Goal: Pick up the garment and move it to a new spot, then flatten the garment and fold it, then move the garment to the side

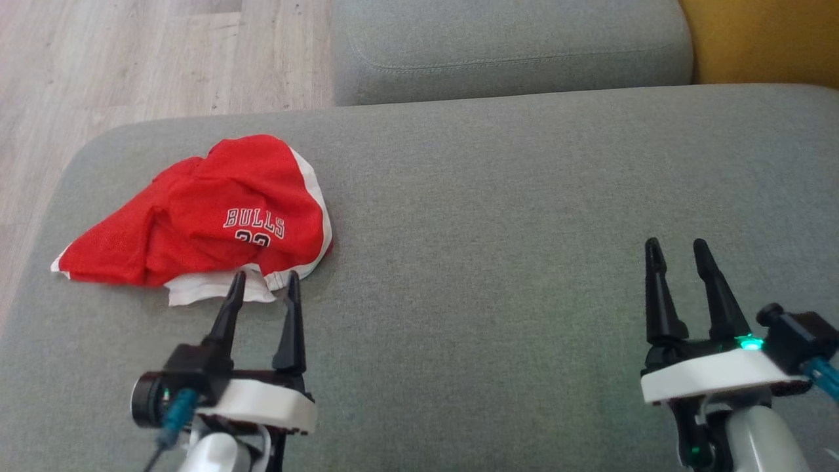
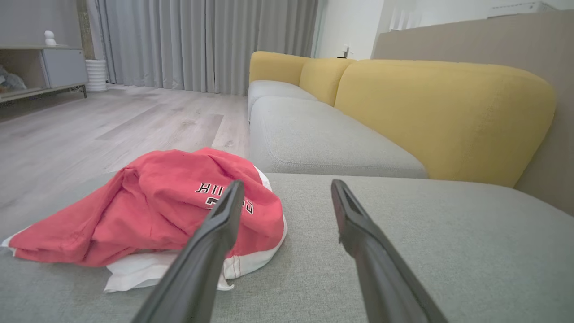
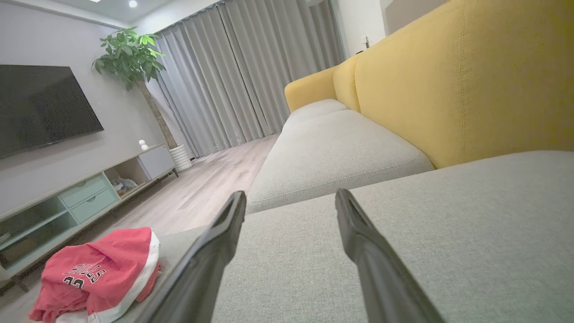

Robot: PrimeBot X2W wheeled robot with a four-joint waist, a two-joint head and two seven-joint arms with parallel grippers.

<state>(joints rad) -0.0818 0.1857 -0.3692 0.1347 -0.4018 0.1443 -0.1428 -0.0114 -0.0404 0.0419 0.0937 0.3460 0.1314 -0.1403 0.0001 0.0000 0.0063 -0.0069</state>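
Observation:
A crumpled red jersey with white trim and "BULLS" lettering (image 1: 203, 216) lies on the left part of the grey sofa cushion (image 1: 524, 216). My left gripper (image 1: 264, 278) is open, its fingertips in the air well above the garment's near white edge, nothing between them. From the left wrist, the jersey (image 2: 152, 211) sits just ahead and to the left of the gripper (image 2: 287, 185). My right gripper (image 1: 677, 246) is open and empty over bare cushion, far to the right of the garment. The right wrist view has the jersey (image 3: 98, 273) at lower left and the gripper (image 3: 290, 196) over fabric.
A second grey seat cushion (image 1: 511, 52) adjoins the far edge. Yellow backrests (image 2: 444, 116) line the right side. Wooden floor (image 1: 131, 65) lies beyond the cushion's left and far edges. A TV cabinet (image 3: 80, 193) and potted plant (image 3: 130, 58) stand across the room.

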